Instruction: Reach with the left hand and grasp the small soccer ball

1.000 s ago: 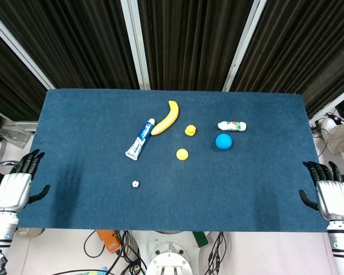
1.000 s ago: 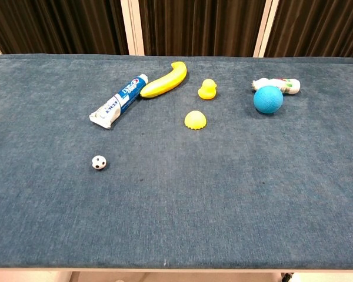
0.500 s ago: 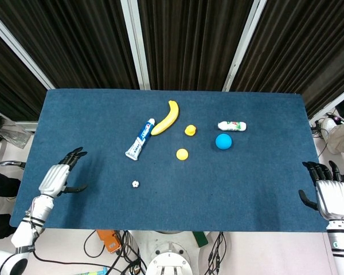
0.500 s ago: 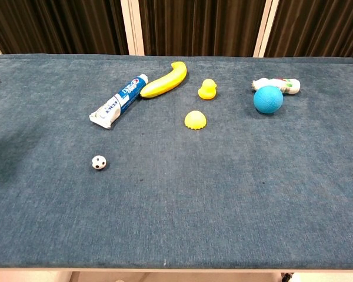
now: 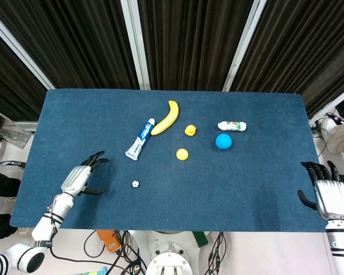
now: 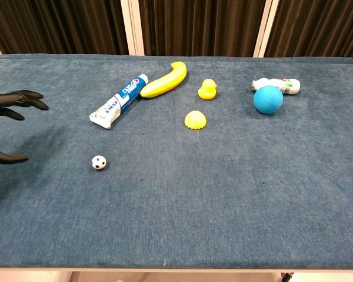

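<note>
The small black-and-white soccer ball [image 5: 135,184] [image 6: 99,163] lies alone on the blue table, in front of the toothpaste tube. My left hand [image 5: 80,177] hovers over the table to the ball's left, open, with its fingers spread toward the ball and a clear gap between them. In the chest view only that hand's dark fingertips [image 6: 23,98] show at the left edge. My right hand [image 5: 329,193] stays open off the table's right front corner, holding nothing.
Behind the ball lie a toothpaste tube [image 5: 140,139], a banana [image 5: 166,117], a yellow duck [image 5: 190,130], a yellow half-dome [image 5: 182,153], a blue ball [image 5: 223,141] and a small white bottle [image 5: 232,125]. The table's front edge [image 5: 160,228] runs close below the left hand.
My left hand has moved from beyond the table's left edge in over the cloth, rightward toward the soccer ball. The ball and my right hand have stayed still.
</note>
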Controlling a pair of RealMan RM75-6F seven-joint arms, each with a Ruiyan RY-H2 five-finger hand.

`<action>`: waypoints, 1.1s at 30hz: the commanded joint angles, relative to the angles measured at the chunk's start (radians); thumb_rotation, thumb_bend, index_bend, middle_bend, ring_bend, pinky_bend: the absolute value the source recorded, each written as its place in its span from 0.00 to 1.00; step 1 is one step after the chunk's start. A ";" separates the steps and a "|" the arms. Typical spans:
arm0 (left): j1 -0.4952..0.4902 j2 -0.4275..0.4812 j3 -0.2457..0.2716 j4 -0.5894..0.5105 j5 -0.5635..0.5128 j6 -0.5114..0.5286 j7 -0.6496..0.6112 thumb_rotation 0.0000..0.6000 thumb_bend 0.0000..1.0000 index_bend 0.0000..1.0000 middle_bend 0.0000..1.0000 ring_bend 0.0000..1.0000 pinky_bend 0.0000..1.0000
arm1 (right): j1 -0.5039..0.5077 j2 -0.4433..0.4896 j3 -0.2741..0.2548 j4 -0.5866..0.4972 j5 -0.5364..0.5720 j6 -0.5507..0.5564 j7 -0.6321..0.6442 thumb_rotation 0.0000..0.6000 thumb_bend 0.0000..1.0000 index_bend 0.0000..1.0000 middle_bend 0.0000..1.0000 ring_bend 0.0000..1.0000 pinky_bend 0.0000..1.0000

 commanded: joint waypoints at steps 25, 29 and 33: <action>-0.082 -0.147 -0.008 -0.014 -0.113 -0.112 0.167 1.00 0.17 0.36 0.01 0.03 0.12 | 0.005 0.005 -0.003 -0.006 0.005 -0.011 -0.008 1.00 0.43 0.22 0.23 0.20 0.04; -0.096 -0.164 -0.009 -0.003 -0.112 -0.125 0.167 1.00 0.19 0.38 0.01 0.03 0.12 | 0.006 0.005 -0.003 -0.007 0.008 -0.014 -0.010 1.00 0.43 0.22 0.23 0.20 0.04; -0.111 -0.176 -0.012 0.001 -0.110 -0.132 0.177 1.00 0.19 0.39 0.01 0.03 0.12 | 0.009 0.001 -0.005 -0.005 0.004 -0.015 -0.019 1.00 0.43 0.22 0.23 0.20 0.04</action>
